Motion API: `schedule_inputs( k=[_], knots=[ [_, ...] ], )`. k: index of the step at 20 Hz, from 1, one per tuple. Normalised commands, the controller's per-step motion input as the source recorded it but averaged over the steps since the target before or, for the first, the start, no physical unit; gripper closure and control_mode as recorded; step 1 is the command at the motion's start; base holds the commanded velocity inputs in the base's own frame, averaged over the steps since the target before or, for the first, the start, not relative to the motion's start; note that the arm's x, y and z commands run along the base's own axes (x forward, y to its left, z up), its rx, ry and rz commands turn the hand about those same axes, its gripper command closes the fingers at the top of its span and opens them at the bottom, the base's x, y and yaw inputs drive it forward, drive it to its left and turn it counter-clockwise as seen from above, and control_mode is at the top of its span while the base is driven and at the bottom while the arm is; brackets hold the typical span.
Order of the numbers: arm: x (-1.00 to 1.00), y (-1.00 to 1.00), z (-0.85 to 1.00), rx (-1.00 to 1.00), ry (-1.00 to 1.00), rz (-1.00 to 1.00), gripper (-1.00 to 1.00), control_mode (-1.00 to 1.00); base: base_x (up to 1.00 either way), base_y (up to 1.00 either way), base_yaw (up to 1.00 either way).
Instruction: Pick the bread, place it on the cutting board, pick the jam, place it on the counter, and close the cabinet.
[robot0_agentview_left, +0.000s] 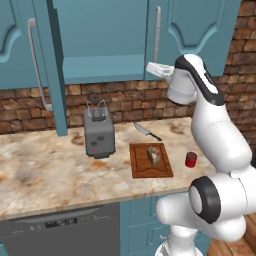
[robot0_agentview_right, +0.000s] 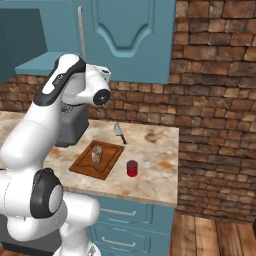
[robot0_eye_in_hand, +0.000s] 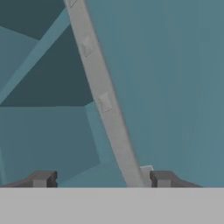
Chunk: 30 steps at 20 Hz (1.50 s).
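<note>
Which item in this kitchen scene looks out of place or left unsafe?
A steel kitchen knife with a black handle lies loose on the marbled stone counter, off the reddish-brown wooden cutting board; the teal wall cabinet hangs open.

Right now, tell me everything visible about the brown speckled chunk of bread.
The brown speckled bread chunk is a small block with a rounded top, tan crust dotted with darker flecks. It stands upright near the middle of the reddish-brown wooden cutting board, resting on it and touching nothing else. The small red jam jar sits apart on the marbled counter to its right in the left base view. The steel knife lies behind the board.
</note>
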Motion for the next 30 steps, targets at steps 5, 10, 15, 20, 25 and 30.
schedule_inputs(
  k=[5, 10, 15, 20, 25, 30],
  knots=[
    [-0.06, 0.00, 0.00, 0.00, 0.00, 0.00, -1.00, -1.00, 0.00, 0.00, 0.00],
    [-0.19, 0.02, 0.00, 0.00, 0.00, 0.00, -1.00, -1.00, 0.00, 0.00, 0.00],
    [-0.27, 0.02, 0.00, 0.00, 0.00, 0.00, -1.00, -1.00, 0.00, 0.00, 0.00],
    [-0.35, 0.02, 0.00, 0.00, 0.00, 0.00, -1.00, -1.00, 0.00, 0.00, 0.00],
    [-0.35, 0.10, 0.00, 0.00, 0.00, 0.00, -1.00, -1.00, 0.00, 0.00, 0.00],
    [-0.39, 0.12, 0.00, 0.00, 0.00, 0.00, -1.00, -1.00, 0.00, 0.00, 0.00]
  ],
)
